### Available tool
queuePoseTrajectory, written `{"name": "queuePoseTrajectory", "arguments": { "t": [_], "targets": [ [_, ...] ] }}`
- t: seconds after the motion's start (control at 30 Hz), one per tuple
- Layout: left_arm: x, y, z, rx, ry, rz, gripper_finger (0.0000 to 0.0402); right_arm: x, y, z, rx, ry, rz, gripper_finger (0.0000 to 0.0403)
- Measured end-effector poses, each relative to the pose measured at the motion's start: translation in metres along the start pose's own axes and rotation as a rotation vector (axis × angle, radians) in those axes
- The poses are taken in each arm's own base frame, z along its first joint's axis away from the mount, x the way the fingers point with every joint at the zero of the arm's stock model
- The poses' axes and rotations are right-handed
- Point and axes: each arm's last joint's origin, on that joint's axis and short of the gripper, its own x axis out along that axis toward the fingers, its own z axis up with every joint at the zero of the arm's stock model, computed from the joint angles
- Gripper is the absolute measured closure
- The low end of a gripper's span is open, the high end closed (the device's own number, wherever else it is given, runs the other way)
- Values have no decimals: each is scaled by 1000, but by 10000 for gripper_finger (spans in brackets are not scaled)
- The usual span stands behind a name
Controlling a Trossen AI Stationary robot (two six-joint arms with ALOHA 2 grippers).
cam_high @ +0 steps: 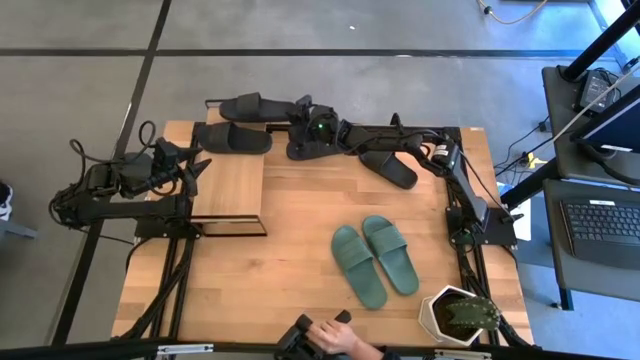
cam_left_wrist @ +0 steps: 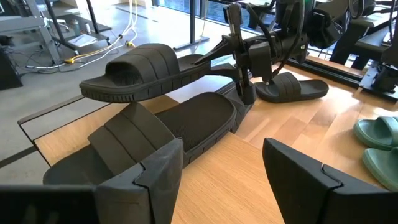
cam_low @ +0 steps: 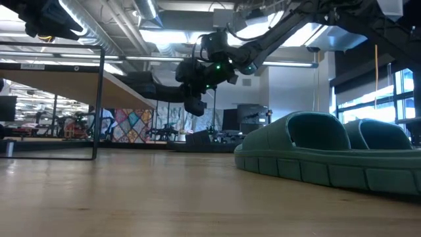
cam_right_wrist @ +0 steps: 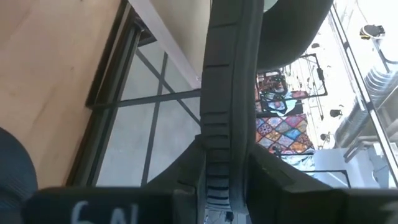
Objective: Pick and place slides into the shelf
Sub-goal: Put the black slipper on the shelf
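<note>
The right gripper point(cam_high: 296, 108) clamped a black slide point(cam_high: 252, 106) by its edge, aloft beyond the shelf point(cam_high: 230, 182), where it could twist loose, while the left gripper point(cam_high: 190, 162) waited open beside the shelf

A black slide point(cam_left_wrist: 186, 130) lies just ahead of the left gripper's point(cam_left_wrist: 221, 171) open jaws; bare shelf board point(cam_high: 232, 185) lies between them, the raised slide point(cam_left_wrist: 140, 74) above.

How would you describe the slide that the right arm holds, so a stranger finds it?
Look at the table's far edge, beyond the shelf. The right tool grips a black slide by its edge. Unlike the other slides, it hangs in the air past the table.
</note>
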Motion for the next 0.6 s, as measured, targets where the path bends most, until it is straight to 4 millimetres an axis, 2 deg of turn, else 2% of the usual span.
{"name": "queuePoseTrajectory", "arguments": {
  "t": [0.13,0.43,0.6],
  "targets": [
    [0,0,0,0,0,0,189,0,1,1,-4,-14,5,307],
    [0,0,0,1,0,0,189,0,-1,2,-1,-21,-7,231],
    [0,0,0,1,0,0,189,0,-3,3,-17,-30,-32,208]
  ]
}}
